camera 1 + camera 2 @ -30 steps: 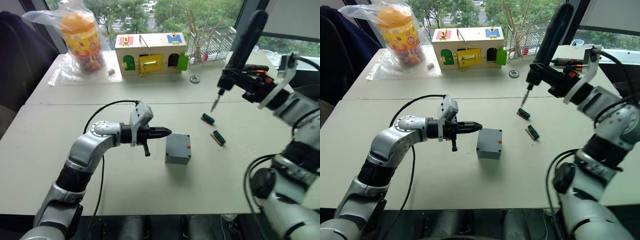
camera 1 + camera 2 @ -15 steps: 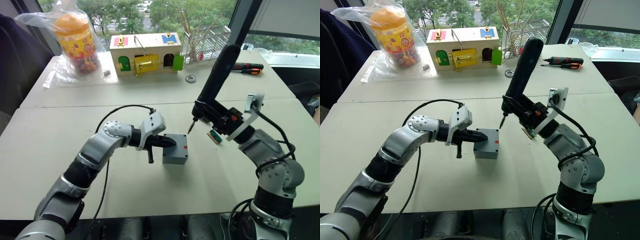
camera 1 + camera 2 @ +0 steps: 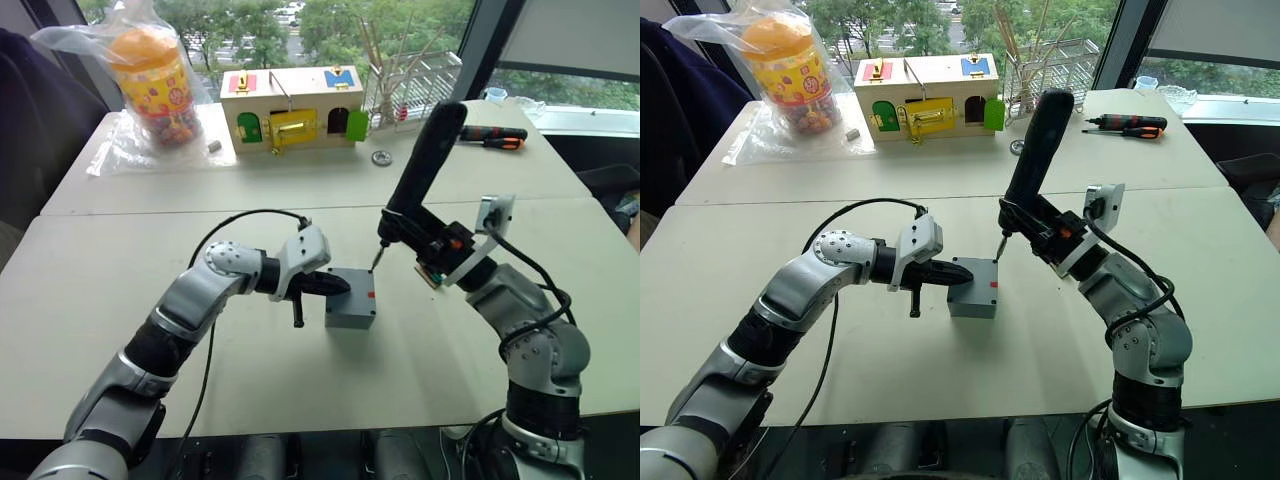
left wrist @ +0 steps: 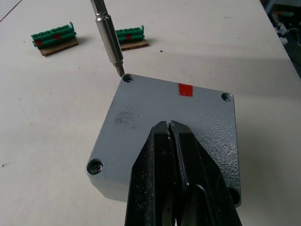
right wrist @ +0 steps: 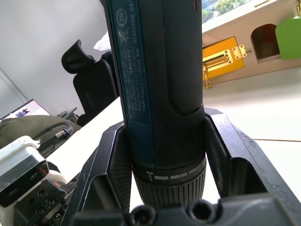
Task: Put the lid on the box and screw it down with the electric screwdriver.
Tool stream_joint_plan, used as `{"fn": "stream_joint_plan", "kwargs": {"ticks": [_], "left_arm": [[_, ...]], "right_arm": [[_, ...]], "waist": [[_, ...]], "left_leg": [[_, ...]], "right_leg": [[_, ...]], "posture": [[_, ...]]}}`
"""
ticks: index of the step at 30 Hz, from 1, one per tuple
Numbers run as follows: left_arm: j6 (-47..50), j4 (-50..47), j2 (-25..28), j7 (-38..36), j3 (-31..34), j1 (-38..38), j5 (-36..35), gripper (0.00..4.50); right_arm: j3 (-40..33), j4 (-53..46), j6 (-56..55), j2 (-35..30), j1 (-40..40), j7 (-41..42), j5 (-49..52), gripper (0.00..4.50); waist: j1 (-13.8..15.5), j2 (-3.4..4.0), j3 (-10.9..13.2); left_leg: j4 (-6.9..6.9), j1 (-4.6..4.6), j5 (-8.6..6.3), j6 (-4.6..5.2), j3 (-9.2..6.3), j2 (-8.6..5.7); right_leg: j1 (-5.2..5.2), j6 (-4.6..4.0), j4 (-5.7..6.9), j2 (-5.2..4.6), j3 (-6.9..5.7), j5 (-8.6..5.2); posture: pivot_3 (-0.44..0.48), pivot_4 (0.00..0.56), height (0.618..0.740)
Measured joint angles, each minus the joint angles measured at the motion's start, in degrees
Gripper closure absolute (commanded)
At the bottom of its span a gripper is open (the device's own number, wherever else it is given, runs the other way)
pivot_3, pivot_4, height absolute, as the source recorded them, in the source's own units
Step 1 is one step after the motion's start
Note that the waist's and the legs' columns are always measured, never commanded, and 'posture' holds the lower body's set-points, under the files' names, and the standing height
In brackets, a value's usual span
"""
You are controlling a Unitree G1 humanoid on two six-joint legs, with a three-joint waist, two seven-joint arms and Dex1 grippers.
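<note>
Electric screwdriver [image 3: 420,180] bit poised at the lid's far corner screw hole.

Right gripper [image 5: 164,155] clamps the driver's barrel, long axis steep, top leaning away from the robot, bit pointing down at the corner. Left gripper [image 4: 176,155], fingers pressed together, rests tip-down on the lid [image 4: 160,122], pinning it to the box [image 3: 352,300] mid-table; the right arm does the driving, and the bit seems just short of seating.

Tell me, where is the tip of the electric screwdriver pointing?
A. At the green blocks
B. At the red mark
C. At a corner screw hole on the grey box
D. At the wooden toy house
C: in the left wrist view the electric screwdriver has its bit tip right at a corner screw hole of the lid.
</note>
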Motion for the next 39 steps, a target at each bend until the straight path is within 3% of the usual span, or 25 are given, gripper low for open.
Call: {"fn": "stream_joint_plan", "kwargs": {"ticks": [13,22,39], "left_arm": [[-0.47,0.03,-0.09,0.03,0.13,0.24,0.27,4.5],[-0.62,0.41,-0.49,0.08,0.1,0.25,0.5,4.5],[-0.74,0.45,-0.69,0.04,0.11,0.43,0.99,4.5]], "right_arm": [[1.6,0.69,-1.59,-1.76,-0.34,-1.56,1.23,2.76],[-1.62,-0.04,1.03,-3.36,-1.95,-4.39,11.04,2.76],[2.31,1.35,-2.34,-4.99,0.93,-2.99,8.61,2.76]], "waist": [[0.02,0.0,0.0],[0.17,-0.01,0.0],[0.31,-0.01,0.0]], "left_leg": [[0.01,0.02,0.0,0.0,-0.04,0.01],[0.01,0.14,-0.02,0.03,-0.04,0.02],[0.0,0.37,-0.06,0.1,-0.13,0.02]], "right_leg": [[0.0,0.0,0.01,0.0,0.02,0.0],[0.15,0.0,0.0,0.0,0.01,0.0],[0.36,0.0,-0.02,-0.02,0.04,0.0]], "posture": [[0.0,0.15,0.711],[0.0,0.15,0.711],[0.0,0.15,0.711]]}}
